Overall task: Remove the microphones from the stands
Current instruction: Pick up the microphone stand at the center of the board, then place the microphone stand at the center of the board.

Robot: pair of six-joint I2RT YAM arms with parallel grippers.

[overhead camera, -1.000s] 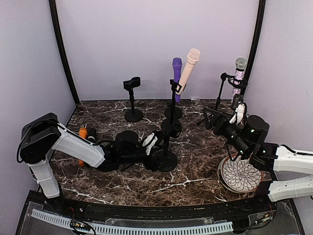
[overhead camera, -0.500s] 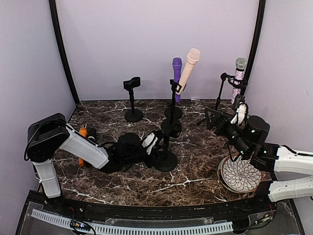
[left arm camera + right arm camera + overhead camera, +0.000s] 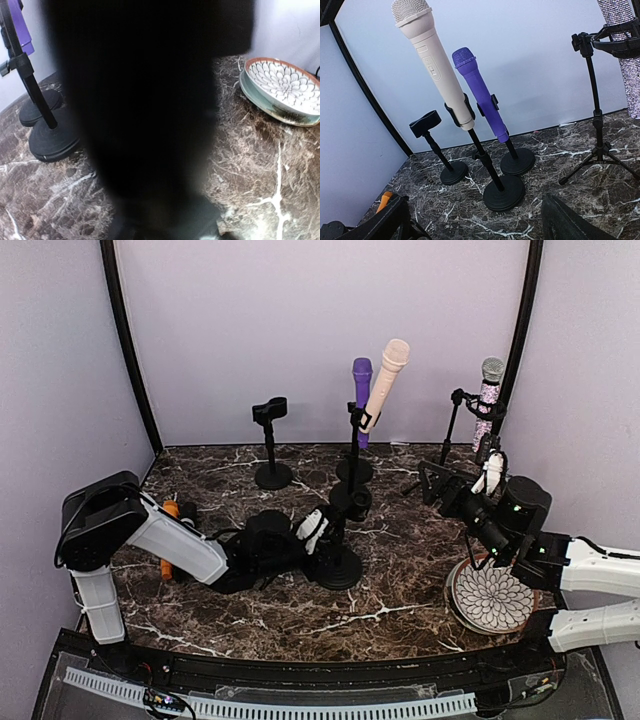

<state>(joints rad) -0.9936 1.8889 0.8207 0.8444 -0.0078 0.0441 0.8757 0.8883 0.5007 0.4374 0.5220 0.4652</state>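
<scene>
Counting five stands on the bench (image 3: 400,540), four sitting on round bases and one spreading tripod legs. Standing toward the back left corner: one bare-clip stand (image 3: 270,445). Clustering mid-bench, one behind another: the back stand (image 3: 354,470), the middle stand (image 3: 350,502) and the front stand (image 3: 340,568), making three. Rising near the right edge: one tripod stand (image 3: 452,435). Counting three microphones sitting upright in clips: one purple microphone (image 3: 361,380), one beige microphone (image 3: 388,375), one silver microphone (image 3: 488,400) glittering. Lying by the left edge: one orange object (image 3: 170,510), partly covered, defying naming. Resting near the front right corner: one patterned dish (image 3: 492,598).
</scene>
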